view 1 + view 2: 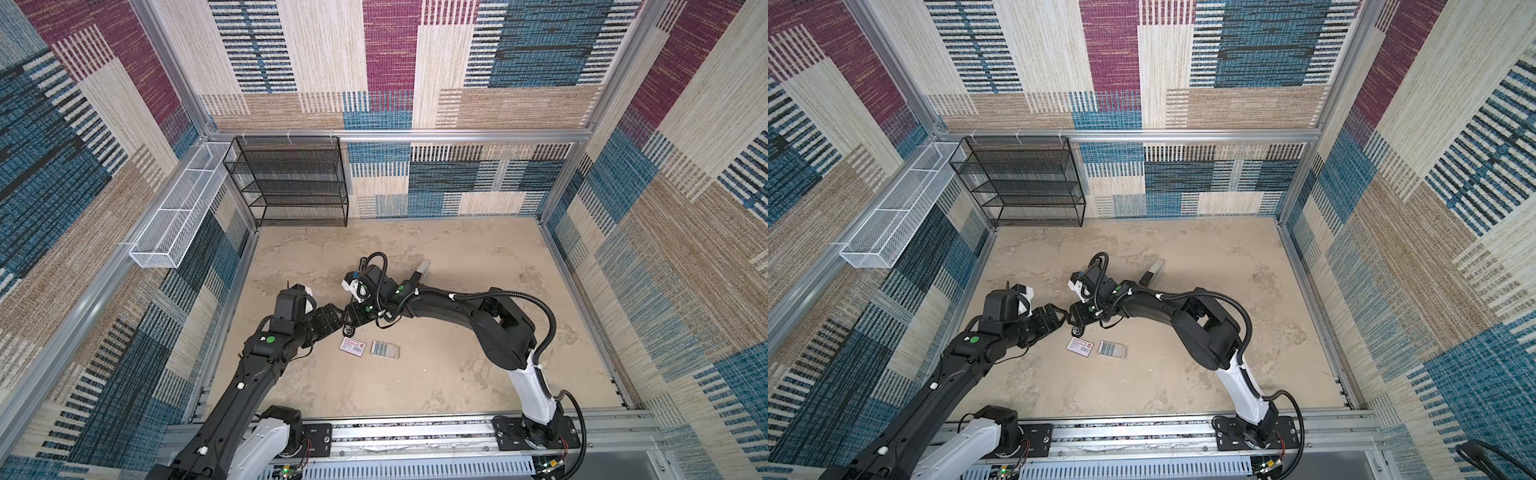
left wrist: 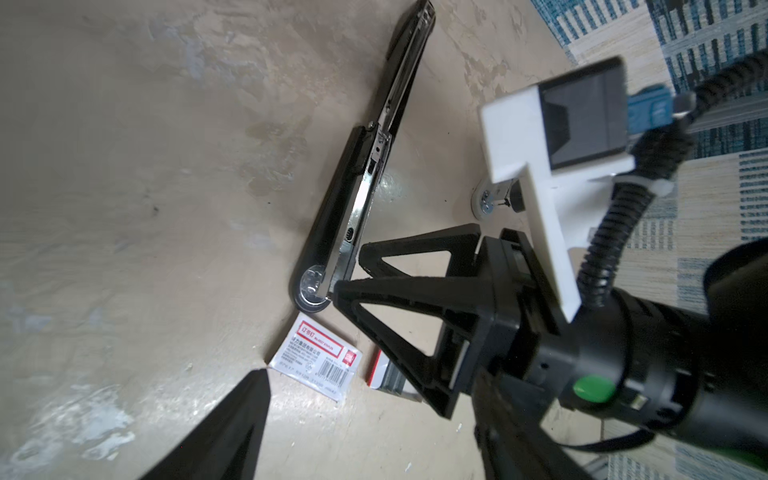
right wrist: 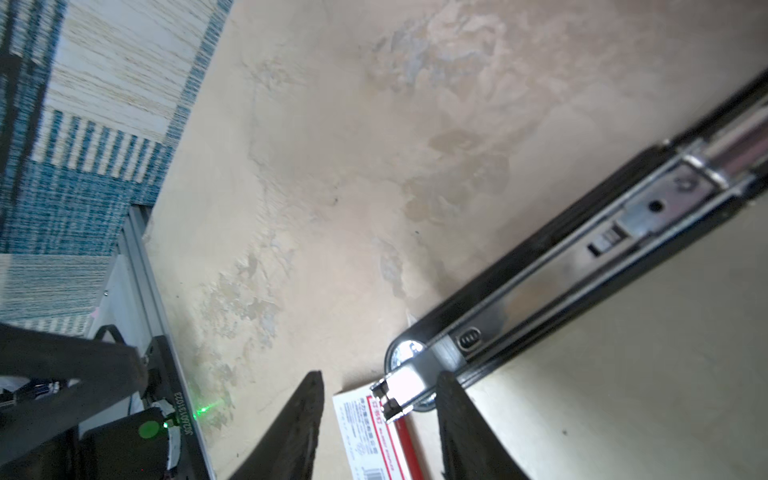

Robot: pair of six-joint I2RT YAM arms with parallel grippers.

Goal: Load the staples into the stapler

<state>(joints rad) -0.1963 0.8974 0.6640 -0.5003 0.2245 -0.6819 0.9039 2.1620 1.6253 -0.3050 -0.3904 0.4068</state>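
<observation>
Blurry black finger (image 2: 237, 424) of left claw (image 1: 338, 320) sits closest to its wrist cam. Its 2nd finger is in frame too w/ nothing betw. them, so the jaws read as spread wide & empty. It hovers almost tip-to-tip w/ right claw (image 3: 380, 376), both low over the table (image 1: 457, 332).

Right claw's fingers are spread & straddle the metal front tip of the stapler (image 2: 353, 174). One finger looks pressed against the stapler's side. The other stands clear of the tip w/ a visible gap, so no pinch. Stapler lies stretched out long on the table, black body w/ a shiny metal rail along it, hinged halves roughly in one line. It runs from right claw's tips back under that arm.

Staples (image 1: 380, 347) are grey strips in rows in a small flat tray (image 1: 394, 354). Tray lies on the table just beside right claw's tips, on the side away from left claw.

White box (image 2: 320, 357) w/ red label & barcode lies betw. tray & left claw, just ahead of right claw's fingertips. Its corner is v. near the stapler's round end; touching or not, can't tell. Box & tray sit side by side w/ a narrow gap.

Black mesh rack (image 1: 291, 183) & white mesh basket (image 1: 174, 216) are well apart from both claws, by the walls.
</observation>
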